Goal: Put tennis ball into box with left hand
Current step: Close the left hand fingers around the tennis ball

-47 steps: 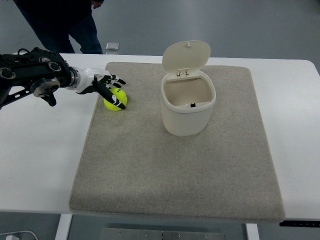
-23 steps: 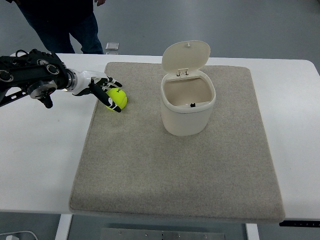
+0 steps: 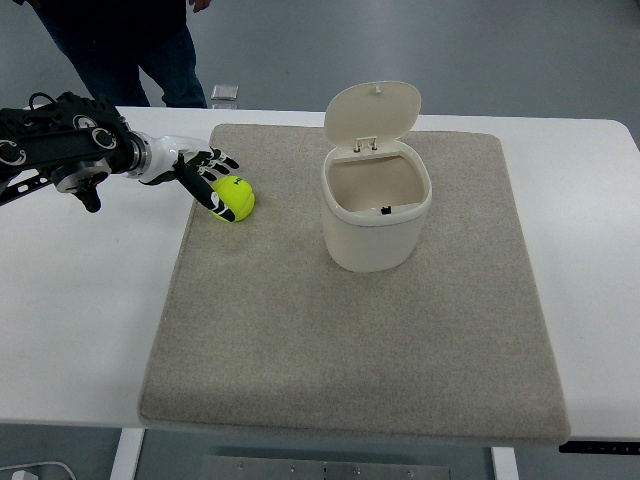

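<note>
From the top view, my left hand [image 3: 200, 172] reaches in from the left edge on its black arm, white at the wrist. Its fingers [image 3: 212, 196] are spread and loosely extended, not closed around anything; the lowest dark-tipped one lies against the left side of the tennis ball [image 3: 234, 197], the others fan out just above it. I cannot tell whether more than that one finger touches the ball.

There is one tennis ball, yellow-green, sitting on the beige mat [image 3: 350, 330] near the mat's far left corner, well apart from the box [image 3: 376, 222] and to the left of it. Being round, the ball has no long axis; a pale seam curves across its top.

There is one box, a cream bin with rounded corners, standing upright on the mat to the right of the ball. Its hinged lid [image 3: 372, 110] is tipped up and back at the far side, so the mouth faces up toward the camera. A small dark mark shows at the inside front wall.

The single mat lies on a white table [image 3: 80, 300]. Beyond the table, left of the box lid, a person's legs [image 3: 140, 60] in dark trousers stand on the grey floor. My right arm does not show.
</note>
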`<state>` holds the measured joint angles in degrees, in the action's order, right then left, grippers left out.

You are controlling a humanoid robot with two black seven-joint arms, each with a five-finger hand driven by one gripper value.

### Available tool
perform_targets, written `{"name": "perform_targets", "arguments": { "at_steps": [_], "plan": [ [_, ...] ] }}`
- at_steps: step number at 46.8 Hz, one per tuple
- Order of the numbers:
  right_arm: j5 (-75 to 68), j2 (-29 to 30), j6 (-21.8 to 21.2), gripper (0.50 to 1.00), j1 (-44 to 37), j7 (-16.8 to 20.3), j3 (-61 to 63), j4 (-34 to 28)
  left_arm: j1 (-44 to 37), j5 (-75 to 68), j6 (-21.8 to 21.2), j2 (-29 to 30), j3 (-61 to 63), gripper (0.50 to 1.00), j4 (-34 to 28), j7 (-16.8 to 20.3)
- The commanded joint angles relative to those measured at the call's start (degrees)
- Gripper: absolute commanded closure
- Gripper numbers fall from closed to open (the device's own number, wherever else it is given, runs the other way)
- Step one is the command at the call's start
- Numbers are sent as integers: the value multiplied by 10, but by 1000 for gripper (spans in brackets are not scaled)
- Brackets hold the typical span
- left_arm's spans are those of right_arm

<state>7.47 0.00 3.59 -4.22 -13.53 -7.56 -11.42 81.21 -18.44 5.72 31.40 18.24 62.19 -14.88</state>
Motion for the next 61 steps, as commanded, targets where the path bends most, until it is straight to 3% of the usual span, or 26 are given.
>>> {"name": "perform_targets", "arguments": {
  "at_steps": [1, 48, 57, 61],
  "plan": [
    [0, 0, 0, 562, 0, 0, 0, 0, -1, 1, -3, 0, -1, 500, 0, 1],
    [0, 0, 0, 562, 0, 0, 0, 0, -3, -16, -12, -14, -2, 512, -2, 0],
    [0, 0, 0, 560, 0, 0, 0, 0, -1, -20, -12, -14, -2, 602, 4, 0],
    [0, 0, 0, 562, 0, 0, 0, 0, -1, -20, -12, -14, -2, 604, 7, 0]
  ]
}}
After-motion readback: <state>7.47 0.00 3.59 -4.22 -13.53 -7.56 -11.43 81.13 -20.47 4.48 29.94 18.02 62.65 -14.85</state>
